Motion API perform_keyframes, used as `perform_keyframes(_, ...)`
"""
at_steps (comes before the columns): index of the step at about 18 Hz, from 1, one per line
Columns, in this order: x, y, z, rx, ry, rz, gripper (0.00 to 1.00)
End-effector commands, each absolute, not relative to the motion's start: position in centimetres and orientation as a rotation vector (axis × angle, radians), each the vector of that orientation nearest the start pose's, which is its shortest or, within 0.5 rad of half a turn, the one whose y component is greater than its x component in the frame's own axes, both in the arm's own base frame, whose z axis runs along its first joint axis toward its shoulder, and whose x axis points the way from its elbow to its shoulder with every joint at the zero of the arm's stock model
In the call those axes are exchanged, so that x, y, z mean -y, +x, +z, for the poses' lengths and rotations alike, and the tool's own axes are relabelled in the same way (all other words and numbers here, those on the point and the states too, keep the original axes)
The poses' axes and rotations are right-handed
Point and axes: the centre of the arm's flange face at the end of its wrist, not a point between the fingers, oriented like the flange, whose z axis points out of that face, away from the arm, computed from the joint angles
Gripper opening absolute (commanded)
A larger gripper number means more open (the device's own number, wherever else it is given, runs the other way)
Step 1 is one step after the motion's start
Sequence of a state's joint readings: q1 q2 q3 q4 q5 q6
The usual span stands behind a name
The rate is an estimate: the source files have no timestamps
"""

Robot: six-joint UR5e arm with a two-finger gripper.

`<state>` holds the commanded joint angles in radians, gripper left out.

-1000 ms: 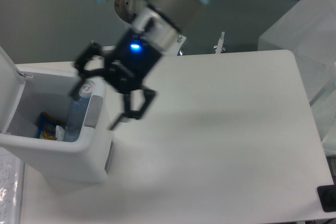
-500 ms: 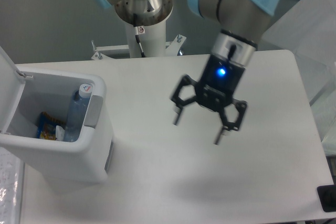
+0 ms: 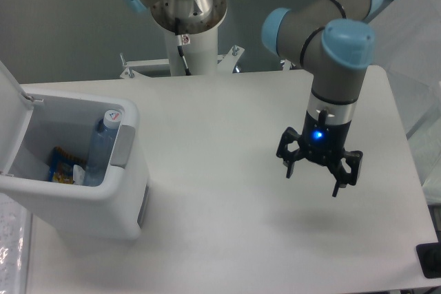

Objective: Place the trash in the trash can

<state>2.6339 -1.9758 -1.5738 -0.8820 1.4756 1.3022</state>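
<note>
My gripper (image 3: 313, 178) hangs empty, jaws apart; the bottle (image 3: 103, 144) leans at the trash can (image 3: 103, 204) rim and might block its lid.

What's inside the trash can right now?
In the trash can the bottle stands upright against the right wall, cap at the rim. A blue-and-yellow packet lies at the bottom. The near wall hides the rest of the floor, but a small white wrapper is visible beside the packet.

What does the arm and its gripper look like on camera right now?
The arm is made of grey metal tubes with light blue caps at the joints. Its wrist ends in a silver band, then a black two-finger gripper with a glowing blue light on its body.
</note>
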Motion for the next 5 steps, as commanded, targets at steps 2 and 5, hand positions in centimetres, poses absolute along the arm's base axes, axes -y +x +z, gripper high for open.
perform_keyframes(2, -44.01, -49.94, 33.01, -0.374, -2.906, 0.331, 1.0)
perform_keyframes(5, -43.88, -49.74, 32.51, -0.371, -2.913, 0.32, 1.0)
